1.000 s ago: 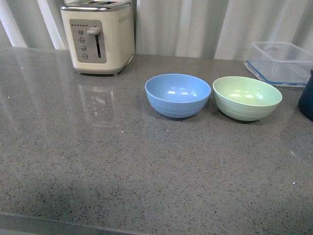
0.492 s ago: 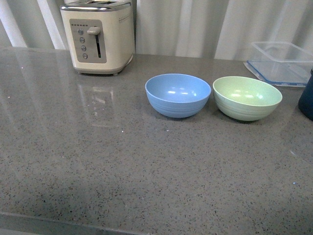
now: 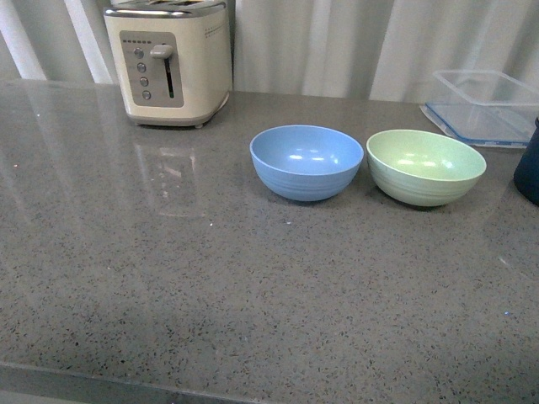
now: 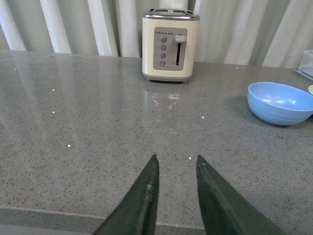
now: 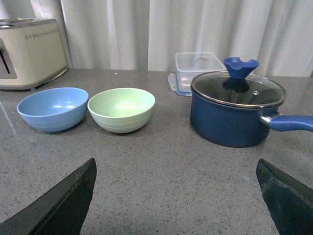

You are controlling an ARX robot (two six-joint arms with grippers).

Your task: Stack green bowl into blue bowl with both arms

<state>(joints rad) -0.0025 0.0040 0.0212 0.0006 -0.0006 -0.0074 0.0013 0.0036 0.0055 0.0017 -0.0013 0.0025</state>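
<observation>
In the front view, the green bowl [image 3: 425, 167] sits right of centre in the upper half of the frame. It stands upright on the grey speckled surface [image 3: 210, 286] with its mouth facing straight up. It is round, so it has no long axis to speak of. The blue bowl [image 3: 306, 162] stands upright in the same way, just left of it and near the centre of the frame. Their rims are just beside each other, and I cannot tell whether they touch. Both are empty, and neither is inside the other.

By count there are two bowls, one green and one blue. There is one cream toaster [image 3: 168, 63] at the upper left of the frame. One clear box [image 3: 484, 108] with a blue rim is at the upper right. One dark navy pot [image 3: 529, 172] is cut off by the right edge. My right wrist view shows that pot whole, wearing a glass lid [image 5: 237, 89], its handle sticking out on the side away from the bowls.

My left claw [image 4: 176, 161] hangs above bare surface, well apart from the blue bowl. Its fingers are a narrow gap apart with nothing between them. My right claw [image 5: 176, 164] is spread wide and also holds nothing. The green bowl lies ahead of it, not yet reached.
</observation>
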